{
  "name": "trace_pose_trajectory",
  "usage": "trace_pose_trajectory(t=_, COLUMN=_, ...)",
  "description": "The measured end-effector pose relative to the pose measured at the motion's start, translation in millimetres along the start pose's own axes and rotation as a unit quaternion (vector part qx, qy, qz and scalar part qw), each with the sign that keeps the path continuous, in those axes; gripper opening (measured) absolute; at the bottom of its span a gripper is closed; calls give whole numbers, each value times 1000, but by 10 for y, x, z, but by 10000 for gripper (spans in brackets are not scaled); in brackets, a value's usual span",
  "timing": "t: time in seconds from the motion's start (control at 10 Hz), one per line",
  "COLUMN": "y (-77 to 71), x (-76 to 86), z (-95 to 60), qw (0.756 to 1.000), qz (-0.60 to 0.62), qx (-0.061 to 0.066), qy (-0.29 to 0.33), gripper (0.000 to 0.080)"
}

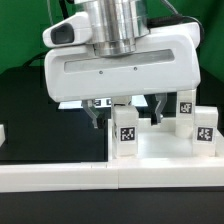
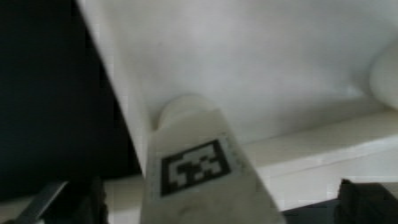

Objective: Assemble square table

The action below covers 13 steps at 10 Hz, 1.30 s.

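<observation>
The robot arm's claw (image 1: 128, 108) hangs low over the square table top (image 1: 165, 148), its two dark fingers (image 1: 158, 108) spread wide apart and grasping nothing. A short white leg (image 1: 125, 128) bearing a black-and-white tag stands upright on the white top, directly below the claw and between its fingers, with a gap showing on either side of it. Toward the exterior view's right, two more tagged legs (image 1: 204, 125) stand upright on the same top, one just behind the other. The bulky white housing of the arm's hand fills the upper middle of the exterior view and hides what lies behind the claw. A long white bar-shaped wall piece (image 1: 60, 178) runs along the front edge of the black tabletop (image 1: 40, 110), with the square top lying just behind it on the exterior view's right. In the wrist view, the tagged leg (image 2: 199, 160) rises close to the lens, its marker facing the camera, with the dark fingertips (image 2: 365, 192) visible on both sides and clear of it. Behind the leg the white surface of the top (image 2: 231, 60) meets the black tabletop; a rounded white shape at the picture's edge is too blurred to identify.
</observation>
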<state>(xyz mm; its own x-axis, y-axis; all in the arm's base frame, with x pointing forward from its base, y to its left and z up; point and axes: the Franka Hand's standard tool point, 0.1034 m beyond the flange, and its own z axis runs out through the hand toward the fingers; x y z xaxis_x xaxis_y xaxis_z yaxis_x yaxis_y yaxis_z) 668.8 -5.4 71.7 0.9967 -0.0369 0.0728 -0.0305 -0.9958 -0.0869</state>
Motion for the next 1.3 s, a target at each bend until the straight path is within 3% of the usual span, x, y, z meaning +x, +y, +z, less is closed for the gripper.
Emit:
trace_pose_trajectory(t=0.2, y=-18, x=-3, z=17, qw=1000, qz=-11, qx=1, qy=0, gripper=649)
trace_pose_trajectory(t=0.3, y=-18, x=-3, z=17, qw=1000, qz=-7, qx=1, qy=0, gripper=536)
trace_pose_trajectory(t=0.4, y=-23, x=-4, z=18, qw=1000, qz=13, qx=2, qy=0, gripper=536)
trace_pose_trajectory(t=0.5, y=9, x=-4, z=17, qw=999, qz=48, qx=0, qy=0, gripper=354)
trace_pose_trajectory(t=0.6, y=20, x=-8, z=20, qw=998, qz=70, qx=0, qy=0, gripper=291)
trace_pose_trajectory(t=0.9, y=33, x=2, z=14, qw=980, qz=198, qx=-1, qy=3, gripper=291)
trace_pose_trajectory(t=1.0, y=49, x=-6, z=25, qw=972, qz=235, qx=4, qy=4, gripper=291)
trace_pose_trajectory(t=1.3, y=39, x=-18, z=31, qw=882, qz=471, qx=23, qy=-5, gripper=291)
